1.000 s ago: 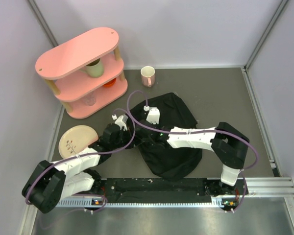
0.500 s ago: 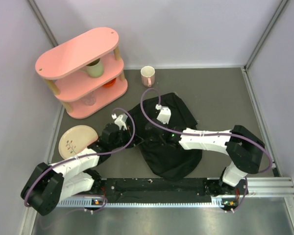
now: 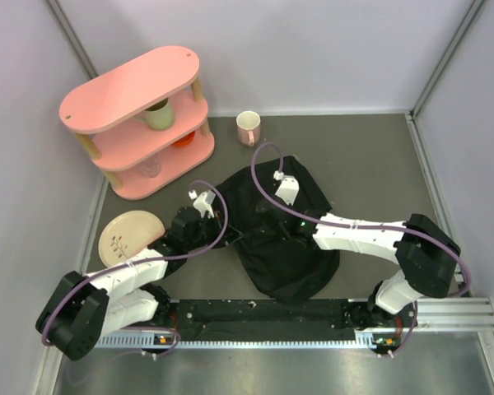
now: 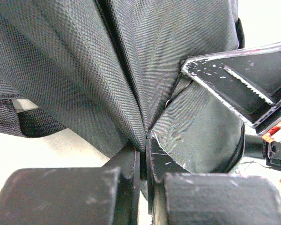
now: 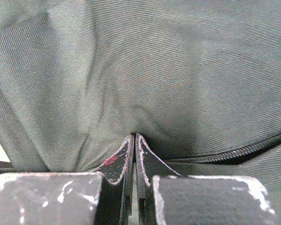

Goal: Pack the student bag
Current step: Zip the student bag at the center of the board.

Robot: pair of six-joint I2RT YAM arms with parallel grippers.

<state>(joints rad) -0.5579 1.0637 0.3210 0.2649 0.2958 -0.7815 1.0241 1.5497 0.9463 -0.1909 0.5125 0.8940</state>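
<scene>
Student bag [image 3: 292,263] slumped at centre of table [image 3: 370,156]. Left gripper [image 4: 145,157] clamped on fabric fold at bag's left edge, position unchanged. Right gripper [image 5: 133,140] pinched on zipper pull, carried rightward and back over last second. Bag mouth judged being drawn open for packing.

White-linked, black-jointed arms [image 3: 119,278] trail purple cables [image 3: 259,158]; left and right pincers [image 4: 145,161] [image 5: 134,140] are scuffed black.

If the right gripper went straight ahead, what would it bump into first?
The bag. The right gripper has its tips right against the black cloth, seemingly pinching the zipper pull, so it would only push deeper into the bag.
</scene>
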